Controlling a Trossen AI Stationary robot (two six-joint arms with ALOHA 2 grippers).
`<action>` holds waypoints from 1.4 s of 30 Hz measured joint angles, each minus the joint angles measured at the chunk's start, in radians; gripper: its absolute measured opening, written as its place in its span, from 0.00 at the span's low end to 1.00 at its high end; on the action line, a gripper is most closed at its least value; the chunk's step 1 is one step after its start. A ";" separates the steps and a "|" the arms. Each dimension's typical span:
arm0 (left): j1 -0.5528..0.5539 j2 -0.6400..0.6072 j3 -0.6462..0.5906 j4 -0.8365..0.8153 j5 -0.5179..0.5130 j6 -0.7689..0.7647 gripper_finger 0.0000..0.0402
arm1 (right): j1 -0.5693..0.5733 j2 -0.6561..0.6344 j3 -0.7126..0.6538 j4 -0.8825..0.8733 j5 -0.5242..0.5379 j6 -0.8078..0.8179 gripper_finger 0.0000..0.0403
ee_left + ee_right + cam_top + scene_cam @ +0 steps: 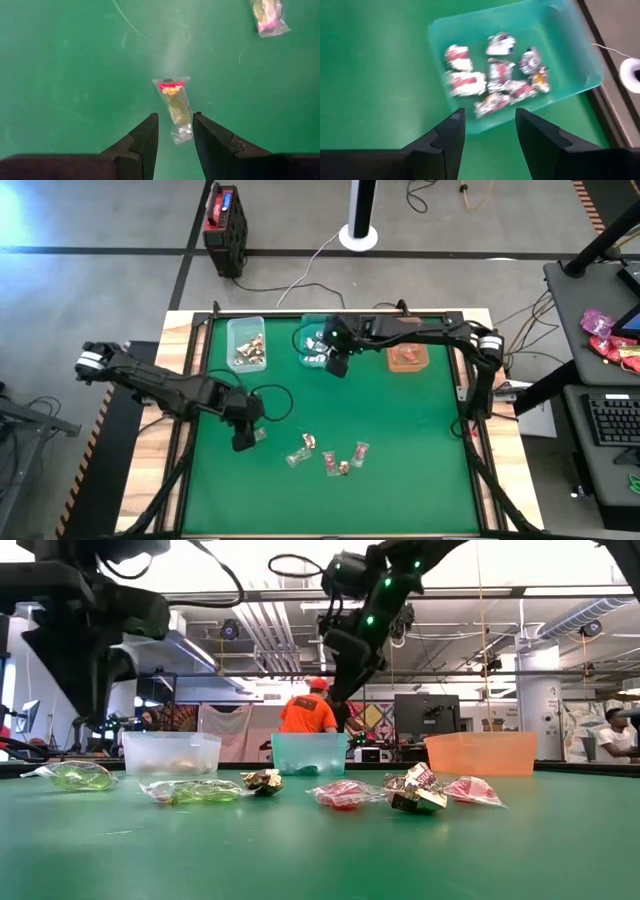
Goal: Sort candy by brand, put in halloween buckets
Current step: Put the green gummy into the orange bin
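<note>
We are seeing left gripper (pixel 174 134) hanging open, empty, over clear-wrapped candy (pixel 174 106) with red band, lying on green mat well nearer than teal bucket (pixel 570 65); right gripper (pixel 489 131) open above it.

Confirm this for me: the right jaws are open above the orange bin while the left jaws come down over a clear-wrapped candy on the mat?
Not quite. The right gripper hangs over the teal bin, as the right wrist view shows, not the orange one. The rest holds: the left gripper is open over a clear-wrapped candy.
</note>
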 joint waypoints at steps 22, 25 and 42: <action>-0.175 0.149 -0.037 0.120 -0.192 -0.119 0.27 | 0.205 -0.322 -0.494 0.268 0.102 0.226 0.41; -0.181 0.172 -0.037 0.136 -0.187 -0.122 0.29 | 0.222 -0.362 -0.547 0.320 0.112 0.260 0.41; -0.183 0.265 -0.037 0.142 -0.139 -0.092 0.03 | 0.261 -0.379 -0.584 0.345 0.144 0.297 0.41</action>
